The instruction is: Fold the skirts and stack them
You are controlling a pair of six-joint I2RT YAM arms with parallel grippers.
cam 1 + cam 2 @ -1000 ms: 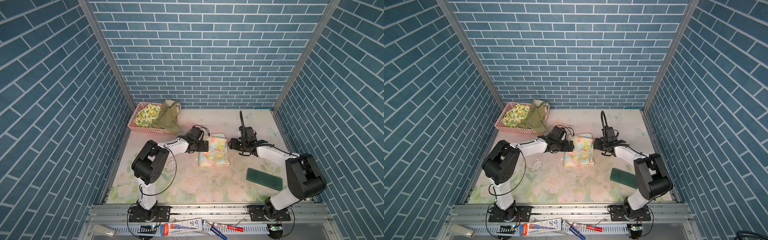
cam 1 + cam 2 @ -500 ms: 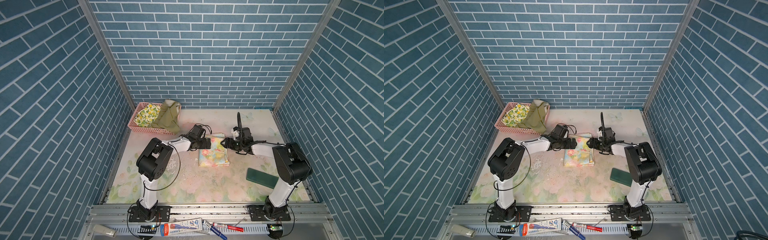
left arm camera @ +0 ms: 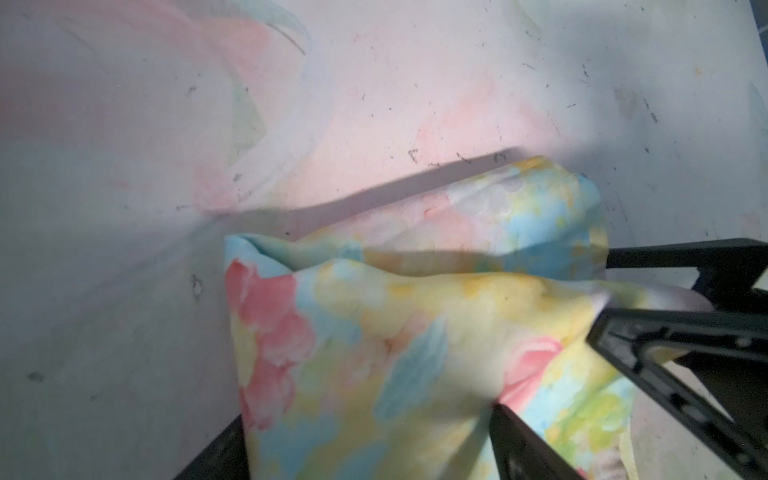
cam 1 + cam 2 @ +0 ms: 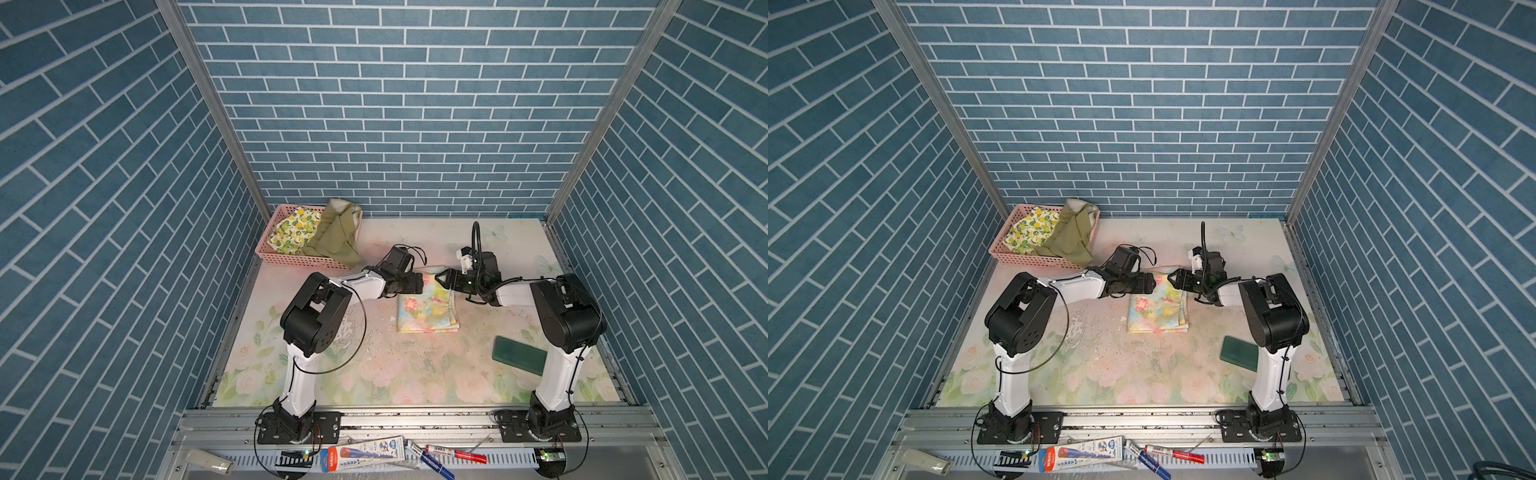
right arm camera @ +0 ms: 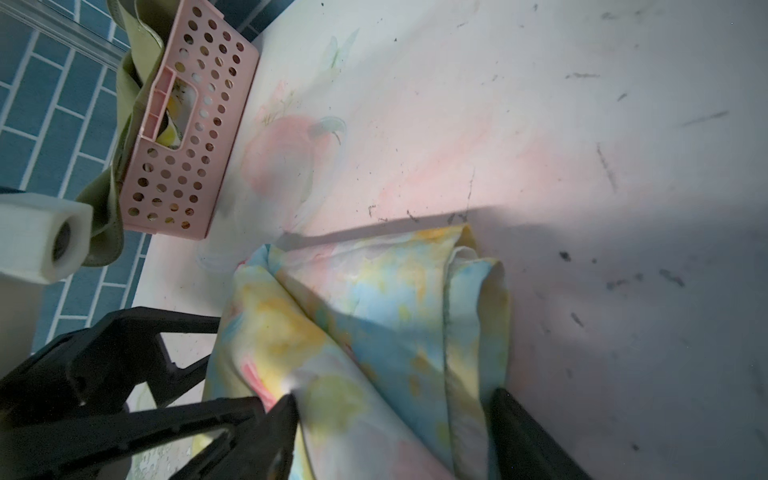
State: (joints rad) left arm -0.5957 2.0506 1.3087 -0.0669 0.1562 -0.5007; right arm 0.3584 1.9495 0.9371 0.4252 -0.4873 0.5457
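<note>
Top views. The floral skirt (image 4: 426, 307) lies mid-table (image 4: 374, 374) as a flat folded rectangle, soft pastel cloth with layered edges showing along its right side. The left gripper (image 4: 419, 284) and right gripper (image 4: 444, 277) meet at its far edge, nose to nose. The lemon-print skirt (image 4: 293, 230) and olive skirt (image 4: 336, 237) sit crumpled in the pink perforated basket (image 4: 291, 259) in the far left corner, with the olive one draped over the rim. A dark green flat block (image 4: 519, 355) lies near the right arm's base.

Left wrist. The left gripper (image 3: 365, 415) has its black jaws wide apart, with the skirt's (image 3: 374, 353) puffed, rounded fold between them. Firm pinch: cannot tell.

Right wrist. The right gripper (image 5: 395, 397) likewise has parted jaws with bunched, rolled layers of the skirt (image 5: 374, 311) between. The basket (image 5: 187, 124) wall is rigid plastic with round holes.
</note>
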